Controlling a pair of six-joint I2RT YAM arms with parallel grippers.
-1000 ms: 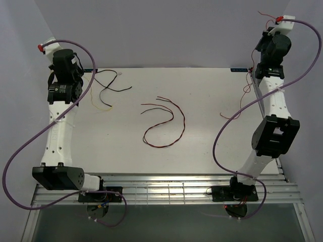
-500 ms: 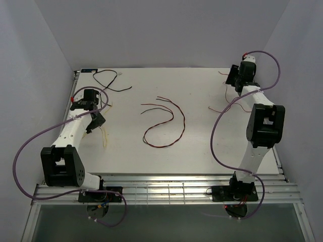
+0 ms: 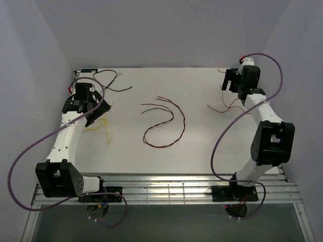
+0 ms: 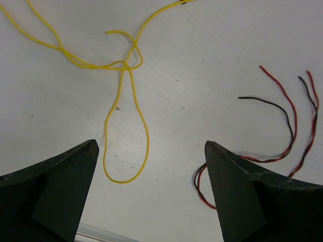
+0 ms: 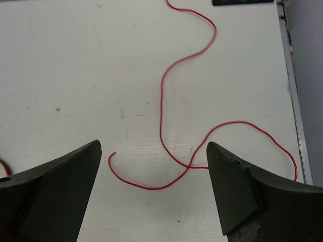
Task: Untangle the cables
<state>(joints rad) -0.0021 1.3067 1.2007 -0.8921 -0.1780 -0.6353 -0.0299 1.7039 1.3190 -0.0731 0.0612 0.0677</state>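
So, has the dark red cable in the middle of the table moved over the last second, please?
No. The dark red cable keeps the same loop at the same spot on the table, judged against the table's far edge.

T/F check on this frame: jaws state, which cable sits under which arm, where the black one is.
1. Jaws of the left gripper and right gripper are open, empty. True.
2. The yellow cable lies under the right gripper. False: under the left one.
3. The red cable crosses itself. True.
4. The black cable lies at the near edge of the table. False: far left corner.
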